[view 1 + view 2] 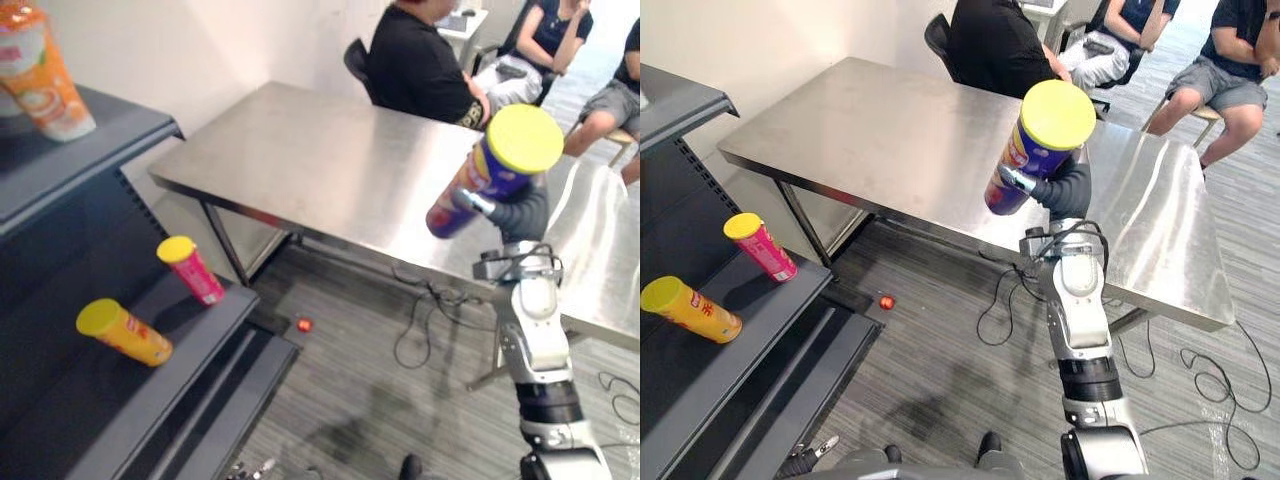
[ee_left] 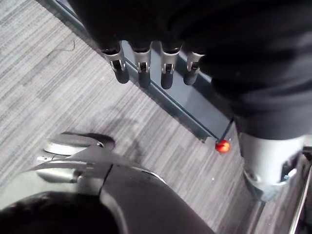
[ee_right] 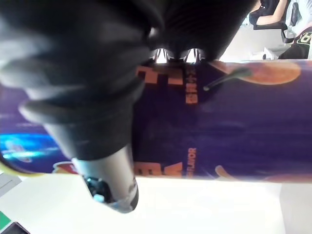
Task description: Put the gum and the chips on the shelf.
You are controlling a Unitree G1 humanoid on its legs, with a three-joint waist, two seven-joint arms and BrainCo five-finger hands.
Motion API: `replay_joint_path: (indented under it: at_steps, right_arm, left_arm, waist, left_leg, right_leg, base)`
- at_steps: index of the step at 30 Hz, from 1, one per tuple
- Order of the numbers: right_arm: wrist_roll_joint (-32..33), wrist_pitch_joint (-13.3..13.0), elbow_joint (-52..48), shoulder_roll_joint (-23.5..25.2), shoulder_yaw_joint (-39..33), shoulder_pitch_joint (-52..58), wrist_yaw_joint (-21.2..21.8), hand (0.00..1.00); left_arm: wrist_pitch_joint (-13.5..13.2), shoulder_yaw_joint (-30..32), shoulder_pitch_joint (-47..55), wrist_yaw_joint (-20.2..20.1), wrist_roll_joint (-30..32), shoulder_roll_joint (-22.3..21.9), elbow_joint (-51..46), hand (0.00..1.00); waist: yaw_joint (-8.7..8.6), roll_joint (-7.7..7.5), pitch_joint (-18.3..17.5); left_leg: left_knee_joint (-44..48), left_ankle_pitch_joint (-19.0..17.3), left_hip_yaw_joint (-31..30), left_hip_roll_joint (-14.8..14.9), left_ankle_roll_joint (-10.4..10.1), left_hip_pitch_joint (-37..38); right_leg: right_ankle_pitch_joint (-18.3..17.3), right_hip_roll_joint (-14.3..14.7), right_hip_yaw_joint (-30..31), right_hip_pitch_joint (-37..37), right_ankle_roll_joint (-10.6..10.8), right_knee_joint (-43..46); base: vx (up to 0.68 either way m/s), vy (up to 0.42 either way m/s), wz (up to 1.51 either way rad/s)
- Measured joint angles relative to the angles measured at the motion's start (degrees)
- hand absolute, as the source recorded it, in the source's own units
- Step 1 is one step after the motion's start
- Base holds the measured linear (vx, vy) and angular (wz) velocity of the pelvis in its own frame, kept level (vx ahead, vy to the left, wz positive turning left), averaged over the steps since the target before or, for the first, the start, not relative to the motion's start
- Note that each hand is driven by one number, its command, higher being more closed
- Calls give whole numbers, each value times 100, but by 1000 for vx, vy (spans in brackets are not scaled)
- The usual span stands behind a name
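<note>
Over the near edge of the steel table (image 1: 890, 130), well apart from the dark shelf (image 1: 90, 400) at the robot's left, the purple chips can (image 1: 1038, 140) is in the air, tilted, lid up. The right hand (image 1: 1055, 188) is curled round its middle. The left hand (image 2: 167, 73) hangs over the floor, fingers straight, holding nothing.

Risks for you to watch: that grip round the middle may let the can slip or swing during the carry. Setting it down may knock the yellow can (image 1: 125, 332) or pink can (image 1: 190, 268) standing on the shelf.

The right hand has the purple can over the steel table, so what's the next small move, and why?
Probably carry the right hand toward the shelf on the robot's left. Its fingers are curled round the purple can, held tilted above the steel table; the shelf has bare room.
</note>
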Motion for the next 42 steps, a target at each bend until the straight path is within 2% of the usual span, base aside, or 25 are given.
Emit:
replay_joint_path:
  at_steps: [3, 5, 6, 7, 8, 9, 10, 11, 12, 13, 14, 16, 17, 18, 19, 20, 21, 22, 24, 26, 28, 36, 39, 42]
  right_arm:
    - [71, -50, 0, 132, 153, 2, 96, 100]
    - [178, -54, 3, 194, 221, -15, 114, 100]
    - [222, -54, 9, 186, 232, -17, 119, 100]
    - [224, -52, 20, 210, 232, -6, 116, 100]
    - [223, -43, 22, 211, 218, -21, 113, 100]
    - [222, -50, 15, 185, 179, -58, 102, 100]
    - [218, -52, 25, 167, 90, -109, 64, 100]
    - [212, -42, 80, 183, 13, -99, -30, 100]
    - [210, -33, 83, 201, -48, -88, -60, 100]
    - [208, -34, 76, 188, -97, -87, -62, 100]
    - [183, -46, 24, 134, -211, -81, -77, 100]
    - [151, -47, 23, 191, -493, -53, -95, 100]
    - [148, -47, 8, 210, -546, -5, -69, 100]
    - [147, -46, 9, 217, -591, 29, -47, 100]
    - [147, -35, 9, 219, -643, 168, -49, 100]
    - [146, -30, 6, 211, -643, 239, -47, 100]
    - [98, -27, -27, 225, -677, 335, -48, 100]
    - [41, -23, -62, 231, -717, 428, -47, 100]
    - [-30, -24, -206, 232, -825, 561, -52, 100]
    - [-62, -25, -300, 232, -898, 633, -60, 100]
    - [-69, -24, -306, 237, -1010, 688, -126, 100]
    - [-95, -22, -286, 237, -1022, 694, -265, 100]
    - [-182, -23, -183, 237, -881, 675, -268, 100]
    - [-185, -21, 41, 237, -433, 642, -262, 100]
  left_arm:
    - [2, 77, -97, -1, -65, -34, -2, 0]
    - [4, 101, -216, -5, -72, -58, -7, 0]
    - [4, 96, -262, -4, -62, -81, -37, 0]
    - [3, 101, -259, -4, -52, -74, -40, 0]
    - [9, 164, -262, -3, -53, -54, 5, 0]
    - [12, 219, -283, 2, -59, -67, 23, 0]
    - [19, 294, -334, 1, -68, -141, 89, 0]
    - [23, 412, -291, 3, -167, -217, 129, 0]
    - [25, 522, -209, 9, -242, -264, 129, 0]
    - [28, 556, -170, 5, -243, -288, 128, 0]
    - [26, 693, -153, -6, -247, -415, 82, 0]
    - [6, 779, -83, -13, -245, -470, -77, 0]
    - [17, 857, -58, -31, -242, -490, -91, 0]
    - [20, 901, -39, -52, -235, -496, -59, 0]
    - [67, 1033, -16, -68, -231, -506, 2, 0]
    - [99, 1093, 20, -70, -230, -518, 5, 0]
    - [108, 1130, 71, -74, -222, -530, 2, 0]
    - [107, 1177, 74, -76, -202, -527, -7, 0]
    - [103, 1197, 58, -73, -130, -508, -13, 0]
    - [102, 1180, 41, -62, 14, -486, -7, 0]
    - [95, 1154, 12, -57, 88, -474, -11, 0]
    - [80, 1096, 14, -71, 214, -440, -127, 0]
    - [63, 1000, 11, -98, 169, -397, -254, 0]
    - [1, 770, -39, -120, -56, -318, -371, 0]
  waist:
    - [0, 80, 52]
    - [15, 106, 70]
    - [58, 165, 102]
    - [81, 163, 108]
    - [82, 102, 79]
    - [67, 123, 111]
    - [80, 232, 196]
    - [83, 271, 209]
    - [61, 243, 226]
    - [36, 319, 208]
    - [7, 518, 178]
    - [31, 502, 178]
    - [34, 497, 151]
    - [-7, 498, 156]
    - [17, 477, 159]
    - [12, 471, 156]
    - [-10, 466, 145]
    - [0, 401, 113]
    - [-34, 365, 87]
    - [-148, 348, 77]
    - [-153, 346, 79]
    - [-93, 265, 127]
    - [-10, 188, 202]
    - [67, 154, 411]
  left_leg:
    - [279, 25, -499, 23, -42, -417]
    - [211, 234, -955, 11, -119, -784]
    - [-176, 400, -1194, 53, -224, -942]
    - [-407, 403, -1054, 164, -224, -919]
    - [-730, 395, -191, 460, -45, -917]
    - [-622, 418, 300, 631, 168, -1034]
    - [-253, 546, 934, 928, 367, -1189]
    - [150, 708, 1462, 1065, 445, -1196]
    - [430, 777, 1769, 1099, 444, -1081]
    - [631, 814, 1888, 1153, 448, -1017]
    - [663, 1003, 1913, 1175, 326, -1025]
    - [259, 1163, 1998, 1058, 108, -1026]
    - [-360, 1388, 1842, 918, -5, -921]
    - [-636, 1349, 1868, 879, 99, -829]
    - [-303, 898, 2122, 992, 178, -818]
    - [-220, 815, 2255, 1037, 140, -789]
    - [-321, 895, 2333, 996, -63, -802]
    - [-435, 947, 2286, 878, -75, -845]
    - [-722, 987, 2162, 685, -9, -901]
    - [-950, 1060, 2364, 619, 23, -872]
    - [-1131, 1280, 2363, 525, 95, -871]
    - [-1418, 1572, 2232, 397, 148, -870]
    - [-1252, 1492, 2164, 391, 133, -961]
    - [-395, 1072, 1874, 514, 169, -1318]
  right_leg:
    - [-74, -14, -464, -6, -48, 53]
    - [-110, -21, -940, -104, -112, 25]
    - [-136, 21, -1299, -190, -177, 8]
    - [-116, 70, -1379, -183, -251, -86]
    - [81, 84, -1648, -114, -361, -396]
    - [91, 48, -1872, -99, -364, -435]
    - [36, -14, -2122, -123, -443, -312]
    - [-48, -182, -2313, -173, -480, -142]
    - [-68, -345, -2474, -178, -453, -35]
    - [-71, -393, -2562, -180, -448, 16]
    - [-79, -395, -2759, -187, -439, 102]
    - [-53, -420, -2964, -158, -391, -45]
    - [-33, -434, -3193, -121, -368, -206]
    - [-5, -447, -3420, -76, -379, -247]
    - [1, -475, -3562, -57, -385, -182]
    - [1, -503, -3625, -44, -381, -121]
    - [44, -581, -3742, -41, -311, 6]
    - [84, -653, -3805, -77, -254, 65]
    - [108, -835, -4000, -81, -218, 176]
    - [120, -983, -4195, -77, -204, 270]
    - [115, -1114, -4299, -107, -209, 436]
    - [103, -1190, -4357, -171, -226, 576]
    - [103, -1231, -4391, -146, -226, 608]
    - [102, -1244, -4537, 119, -224, 613]
  base:
    - [-141, -86, 79]
    - [-169, -161, 135]
    - [-106, -130, 123]
    - [-123, -204, 155]
    - [-66, -139, 119]
    - [-79, -120, 131]
    - [-67, -14, 111]
    - [-65, -12, 110]
    - [-33, 6, 89]
    - [-27, 9, 86]
    - [-107, 46, 89]
    - [-113, 61, 83]
    - [-97, 86, 77]
    - [-112, 160, 85]
    - [-52, 155, 63]
    - [3, 176, 60]
    - [-17, 178, 55]
    - [-45, 177, 53]
    - [-80, 176, 63]
    - [-25, 142, 64]
    - [9, 77, 31]
    - [17, 15, 10]
    - [-2, -7, 12]
    - [-22, 10, 35]
